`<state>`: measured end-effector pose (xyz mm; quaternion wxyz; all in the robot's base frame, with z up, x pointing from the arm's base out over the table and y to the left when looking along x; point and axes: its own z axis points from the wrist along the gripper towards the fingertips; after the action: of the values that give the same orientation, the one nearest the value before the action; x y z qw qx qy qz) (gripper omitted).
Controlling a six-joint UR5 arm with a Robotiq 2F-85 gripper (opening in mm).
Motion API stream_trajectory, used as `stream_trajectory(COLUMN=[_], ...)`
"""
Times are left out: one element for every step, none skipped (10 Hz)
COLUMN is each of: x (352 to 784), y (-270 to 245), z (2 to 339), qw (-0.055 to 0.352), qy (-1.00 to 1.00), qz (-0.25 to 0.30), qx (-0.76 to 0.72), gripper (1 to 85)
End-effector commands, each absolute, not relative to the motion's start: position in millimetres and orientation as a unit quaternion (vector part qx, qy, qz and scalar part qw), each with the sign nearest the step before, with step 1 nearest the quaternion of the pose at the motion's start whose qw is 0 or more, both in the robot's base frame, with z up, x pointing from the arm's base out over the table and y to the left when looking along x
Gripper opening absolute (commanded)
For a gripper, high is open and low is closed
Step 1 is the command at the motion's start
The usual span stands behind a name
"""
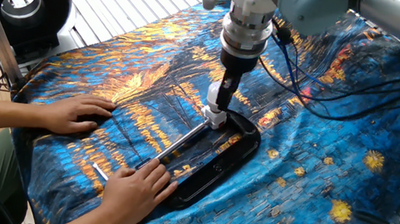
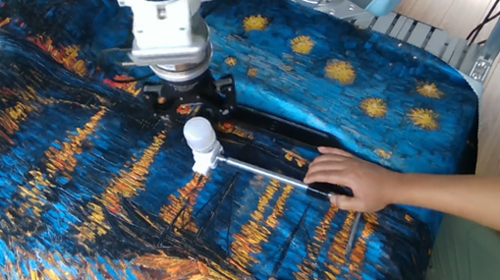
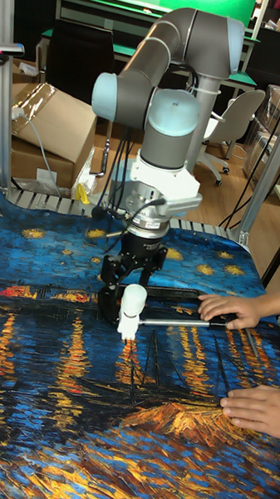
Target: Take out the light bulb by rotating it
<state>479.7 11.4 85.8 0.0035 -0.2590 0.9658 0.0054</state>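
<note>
While the gripper (image 3: 118,288) is hovering with jaws spread wide, the light bulb (image 3: 131,304) is standing upright between and just below them, untouched, seated in the socket (image 3: 125,329).

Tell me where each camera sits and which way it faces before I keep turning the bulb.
One fixed view: high at the person's side, facing the arm; shows the small white frosted light bulb, black two-finger gripper, both human hands.
The other fixed view: high across from the arm's base, facing the arm; shows bulb, white cube-shaped socket, gripper behind it.
Tall fixed view: low, across the painted blue-and-orange cloth; shows the whole arm, gripper.
All share the bulb, its thin metal rod and the flat black tray.
</note>
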Motion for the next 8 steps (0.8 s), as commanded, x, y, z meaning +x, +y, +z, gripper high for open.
stream_trajectory(x=[476,479,482,485,487,487,488,488], y=[27,25,25,26,27,29,33,34], z=[89,90,90,89,87,86,85,84], qw=[-0.005,-0.003,0.002,0.004,0.005,0.003,0.004,0.002], qy=[0.989,0.990,0.991,0.992,0.993,0.995,0.996,0.996], qz=[0.032,0.025,0.023,0.023,0.025,0.028,0.034,0.036], qx=[-0.147,-0.137,-0.130,-0.122,-0.112,-0.099,-0.087,-0.079], gripper=[70.3,68.7,67.0,66.7,66.0,65.7,64.7,64.0])
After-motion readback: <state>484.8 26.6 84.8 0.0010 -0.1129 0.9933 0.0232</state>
